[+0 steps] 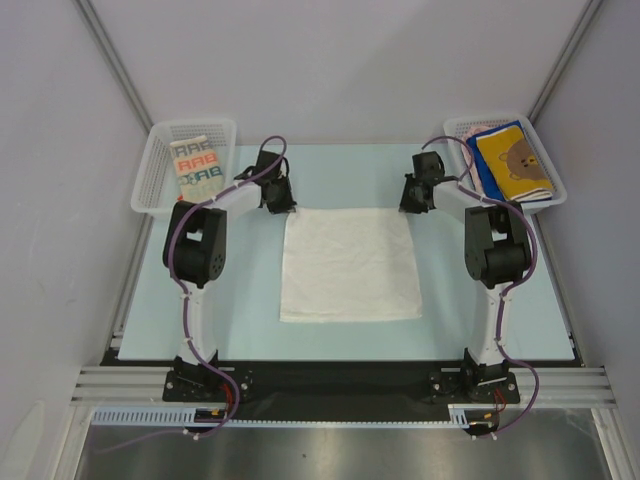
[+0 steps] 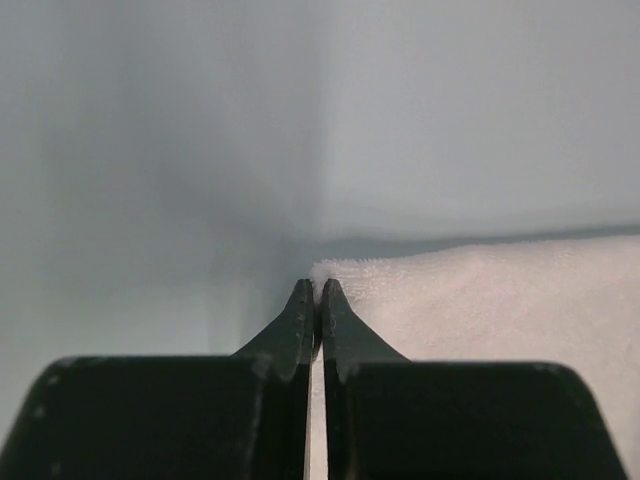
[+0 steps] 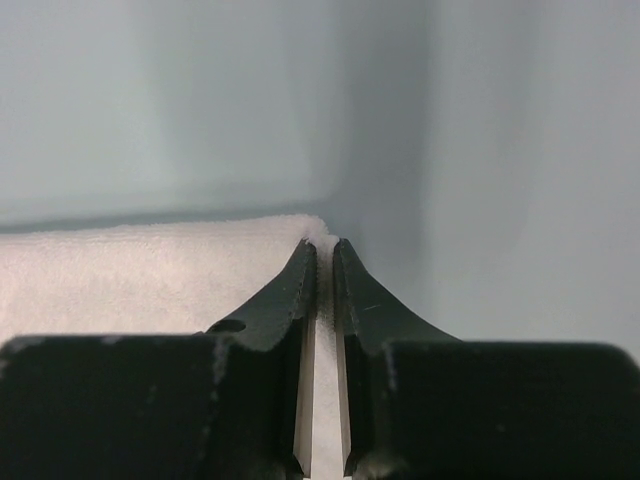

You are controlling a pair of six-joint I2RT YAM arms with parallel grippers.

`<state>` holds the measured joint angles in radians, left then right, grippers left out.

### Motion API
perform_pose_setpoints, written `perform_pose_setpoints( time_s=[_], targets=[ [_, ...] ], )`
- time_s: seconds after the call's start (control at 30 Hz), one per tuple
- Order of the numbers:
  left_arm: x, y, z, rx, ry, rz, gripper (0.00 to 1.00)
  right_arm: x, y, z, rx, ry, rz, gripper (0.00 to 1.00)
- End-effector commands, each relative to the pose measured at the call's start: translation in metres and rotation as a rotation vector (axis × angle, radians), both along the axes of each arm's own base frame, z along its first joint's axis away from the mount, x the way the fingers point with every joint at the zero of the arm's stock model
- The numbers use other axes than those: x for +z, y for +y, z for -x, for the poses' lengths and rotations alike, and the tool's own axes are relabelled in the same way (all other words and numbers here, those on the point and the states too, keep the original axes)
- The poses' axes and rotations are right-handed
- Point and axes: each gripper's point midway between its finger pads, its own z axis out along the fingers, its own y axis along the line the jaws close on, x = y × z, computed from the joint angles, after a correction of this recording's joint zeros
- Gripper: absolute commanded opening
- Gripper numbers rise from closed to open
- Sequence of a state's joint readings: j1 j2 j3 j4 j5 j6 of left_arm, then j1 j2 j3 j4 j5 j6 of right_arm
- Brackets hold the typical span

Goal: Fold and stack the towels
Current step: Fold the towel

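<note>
Two hands (image 1: 283,209) (image 1: 410,207) on white towel (image 1: 350,268), lettered towel (image 1: 195,166) basketed.

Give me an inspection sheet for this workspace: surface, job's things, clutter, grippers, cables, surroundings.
Surface: pale blue table, flat and matte.
Job's things: white towel spread flat at the centre; lettered towel in the left basket; bear towel on top of a pile in the right basket.
Clutter: nothing seen.
Grippers: left gripper shut on the white towel's far left corner; right gripper shut on its far right corner.
Cables: purple cables run along both arms, off the towel.
Surroundings: plain grey walls; metal rail at the near edge.
</note>
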<state>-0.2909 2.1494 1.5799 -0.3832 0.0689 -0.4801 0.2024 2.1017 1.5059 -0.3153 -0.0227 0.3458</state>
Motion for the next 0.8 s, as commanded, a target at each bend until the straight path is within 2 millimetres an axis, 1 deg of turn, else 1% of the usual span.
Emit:
perform_pose_setpoints(
  time_s=[0.0, 0.07, 0.1, 0.17, 0.27, 0.37, 0.4, 0.43, 0.47, 0.5, 0.53, 0.57, 0.6, 0.63, 0.67, 0.7, 0.73, 0.77],
  targets=[
    [0.035, -0.007, -0.036, 0.003, -0.16, 0.099, 0.0, 0.039, -0.01, -0.029, -0.052, -0.157, -0.026, 0.0],
    [0.056, -0.005, -0.053, 0.015, -0.236, 0.125, 0.0, 0.048, -0.011, -0.036, -0.059, -0.192, -0.038, 0.0],
    [0.063, -0.008, -0.058, 0.009, -0.259, 0.144, 0.0, 0.053, -0.01, -0.041, -0.059, -0.217, -0.045, 0.0],
    [0.081, -0.007, -0.074, 0.012, -0.33, 0.17, 0.0, 0.063, -0.012, -0.049, -0.068, -0.255, -0.053, 0.0],
    [0.101, -0.01, -0.09, -0.003, -0.402, 0.198, 0.0, 0.076, -0.014, -0.061, -0.072, -0.313, -0.06, 0.0],
    [0.112, -0.01, -0.098, -0.014, -0.452, 0.215, 0.0, 0.089, -0.016, -0.069, -0.077, -0.366, -0.076, 0.0],
    [0.124, -0.011, -0.102, -0.021, -0.493, 0.226, 0.0, 0.094, -0.016, -0.071, -0.076, -0.384, -0.081, 0.0],
    [0.129, -0.013, -0.101, -0.03, -0.506, 0.238, 0.0, 0.095, -0.017, -0.07, -0.079, -0.385, -0.082, 0.0],
    [0.128, -0.013, -0.098, -0.036, -0.508, 0.243, 0.01, 0.109, -0.018, -0.074, -0.081, -0.43, -0.092, 0.0],
    [0.14, -0.014, -0.098, -0.041, -0.541, 0.253, 0.0, 0.111, -0.017, -0.072, -0.081, -0.438, -0.093, 0.0],
    [0.141, -0.014, -0.096, -0.043, -0.543, 0.254, 0.0, 0.114, -0.018, -0.071, -0.082, -0.446, -0.094, 0.0],
    [0.137, -0.011, -0.093, -0.035, -0.533, 0.246, 0.0, 0.117, -0.019, -0.069, -0.083, -0.452, -0.094, 0.0],
    [0.135, -0.009, -0.09, -0.031, -0.517, 0.236, 0.0, 0.123, -0.018, -0.064, -0.081, -0.463, -0.098, 0.0],
    [0.138, -0.007, -0.087, -0.027, -0.515, 0.228, 0.0, 0.126, -0.019, -0.061, -0.08, -0.466, -0.101, 0.0],
    [0.133, -0.004, -0.083, -0.021, -0.497, 0.214, 0.0, 0.128, -0.019, -0.059, -0.08, -0.467, -0.103, 0.0],
    [0.129, -0.002, -0.078, -0.015, -0.482, 0.206, 0.0, 0.139, -0.018, -0.054, -0.081, -0.484, -0.111, 0.0],
    [0.129, 0.0, -0.074, -0.007, -0.477, 0.201, 0.0, 0.131, -0.018, -0.047, -0.079, -0.466, -0.108, 0.0],
    [0.127, 0.004, -0.066, 0.002, -0.467, 0.193, 0.0, 0.133, -0.019, -0.042, -0.081, -0.468, -0.106, 0.0]
  ],
)
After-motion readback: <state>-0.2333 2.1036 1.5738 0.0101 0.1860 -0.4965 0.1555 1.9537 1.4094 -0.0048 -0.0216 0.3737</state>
